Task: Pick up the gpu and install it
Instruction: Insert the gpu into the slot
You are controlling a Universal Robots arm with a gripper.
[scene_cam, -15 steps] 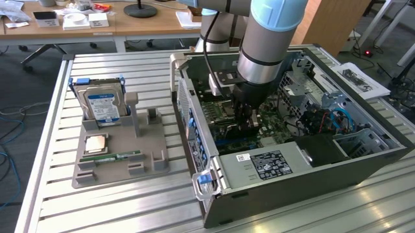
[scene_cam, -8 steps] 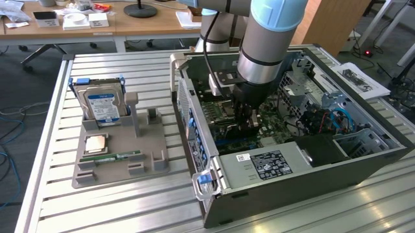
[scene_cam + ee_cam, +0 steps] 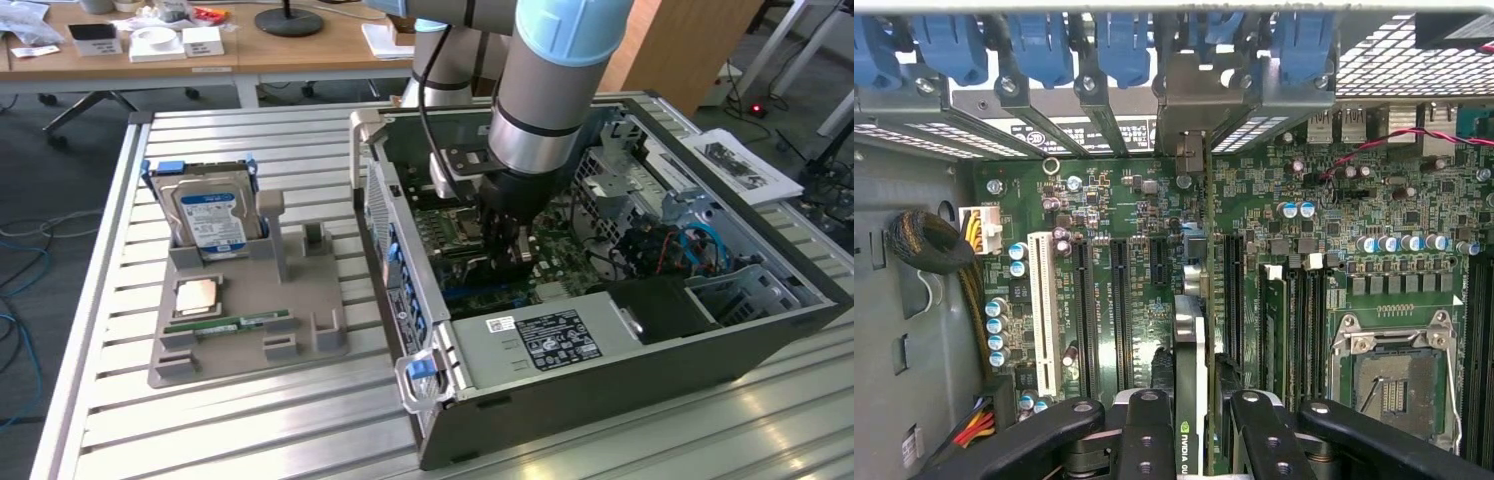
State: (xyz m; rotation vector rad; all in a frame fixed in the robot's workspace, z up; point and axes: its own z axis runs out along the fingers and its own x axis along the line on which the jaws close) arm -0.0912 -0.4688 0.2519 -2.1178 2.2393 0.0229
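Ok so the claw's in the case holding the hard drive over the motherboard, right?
No, the claw holds the gpu, edge-on between its fingers in the wrist view. The hard drive stands in the holder outside the case.

Your claw (image 3: pixel 1196 420) stands deep in the open case (image 3: pixel 747 330), clamped on the gpu (image 3: pixel 1192 360). Straight ahead of the claw, blue clips (image 3: pixel 1124 45) and the bracket wall (image 3: pixel 1194 110) block you. On one flank a cable bundle (image 3: pixel 929 245) and the power supply (image 3: pixel 561 335) crowd in; on the other, the flat CPU socket (image 3: pixel 1394 380) leaves room above it.
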